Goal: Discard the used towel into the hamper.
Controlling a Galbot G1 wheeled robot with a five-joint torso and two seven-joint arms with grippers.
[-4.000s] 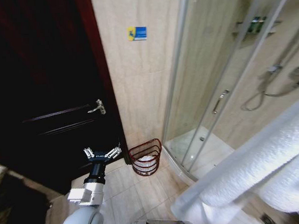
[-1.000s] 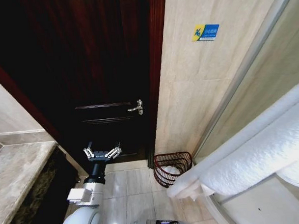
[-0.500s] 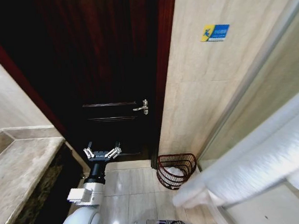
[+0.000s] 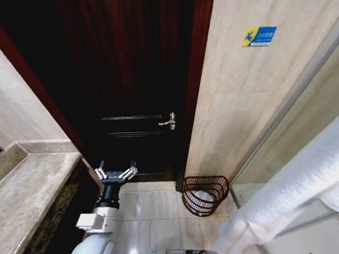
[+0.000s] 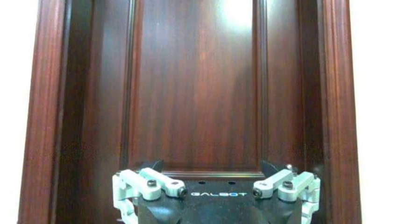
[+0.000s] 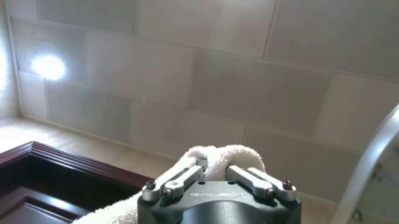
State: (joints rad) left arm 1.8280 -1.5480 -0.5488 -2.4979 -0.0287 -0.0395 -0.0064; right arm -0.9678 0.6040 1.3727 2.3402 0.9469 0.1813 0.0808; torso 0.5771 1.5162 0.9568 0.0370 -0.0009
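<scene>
The white towel (image 4: 294,189) hangs in a long thick fold across the right of the head view, close to the camera. In the right wrist view my right gripper (image 6: 215,176) is shut on a bunched end of the towel (image 6: 219,154), held up near a tiled wall. The hamper (image 4: 206,195), a small dark red-brown wire basket, stands on the floor against the wall beside the door, with something white inside. It is below and left of the hanging towel. My left gripper (image 4: 116,173) is open and empty, held out toward the door (image 5: 193,93).
A dark wooden door (image 4: 134,78) with a silver handle (image 4: 169,122) stands ahead. A marble counter (image 4: 27,187) runs along the left. A beige tiled wall with a blue-yellow sticker (image 4: 259,35) is on the right. Pale floor tiles (image 4: 156,211) lie between the left arm and the hamper.
The whole head picture has shifted rightward as the camera turned left: the shower has partly left the view and the counter has come in. The left arm keeps its pose; the towel stays held.
</scene>
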